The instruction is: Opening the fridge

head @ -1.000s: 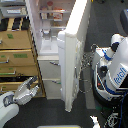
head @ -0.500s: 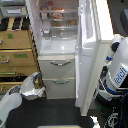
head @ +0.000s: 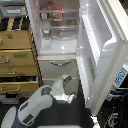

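Observation:
The fridge (head: 57, 47) is a tall white unit whose large upper door (head: 102, 50) stands swung wide open toward the exterior view's right, its inner side facing me. Shelves with food items (head: 57, 15) show inside. Below the open compartment is a lower drawer front (head: 57, 70). My grey arm (head: 35, 106) reaches up from the bottom left. Its gripper (head: 65, 89) is low in front of the lower drawers, just left of the door's bottom edge and apart from the door. The fingers are too blurred to read.
A tan wooden drawer cabinet (head: 17, 60) stands directly left of the fridge. Part of a white-and-blue robot body (head: 120, 75) shows behind the open door at the exterior view's right edge. Cables lie on the dark floor (head: 112, 117) at the bottom right.
The fridge door has swung from nearly edge-on to wide open toward the exterior view's right. My arm stays low at the bottom left, its gripper now nearer the lower drawers.

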{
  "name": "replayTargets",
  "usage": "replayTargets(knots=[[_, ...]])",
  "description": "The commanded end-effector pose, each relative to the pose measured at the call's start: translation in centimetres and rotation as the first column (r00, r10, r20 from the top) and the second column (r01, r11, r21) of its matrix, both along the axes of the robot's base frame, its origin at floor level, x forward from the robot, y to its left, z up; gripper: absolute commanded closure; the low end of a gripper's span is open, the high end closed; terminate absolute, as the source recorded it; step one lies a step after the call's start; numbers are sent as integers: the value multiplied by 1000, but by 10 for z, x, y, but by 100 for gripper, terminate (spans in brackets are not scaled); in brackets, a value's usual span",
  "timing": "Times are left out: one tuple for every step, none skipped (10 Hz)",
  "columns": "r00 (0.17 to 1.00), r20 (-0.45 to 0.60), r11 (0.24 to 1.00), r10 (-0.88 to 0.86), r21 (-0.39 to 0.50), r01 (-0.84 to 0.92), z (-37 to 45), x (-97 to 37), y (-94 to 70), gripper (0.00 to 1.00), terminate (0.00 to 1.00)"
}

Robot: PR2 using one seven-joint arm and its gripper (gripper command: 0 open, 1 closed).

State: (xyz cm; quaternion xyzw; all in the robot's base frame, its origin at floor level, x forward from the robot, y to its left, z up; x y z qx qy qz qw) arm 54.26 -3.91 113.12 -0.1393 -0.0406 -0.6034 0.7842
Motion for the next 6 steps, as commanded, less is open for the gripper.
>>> replayTargets(knots=[[934, 97, 917, -343, -181, 355, 146, -187, -328, 0, 0], [931, 69, 914, -358, -177, 365, 142, -185, -404, 0, 0], [961, 33, 954, -274, -116, 276, 111, -140, -442, 0, 0], [987, 15, 986, -159, -44, 159, 65, -80, -469, 0, 0], [999, -32, 1000, -9, -7, 8, 14, -7, -452, 0, 0], [999, -39, 1000, -20, -17, 19, 9, 0, -430, 0, 0]])
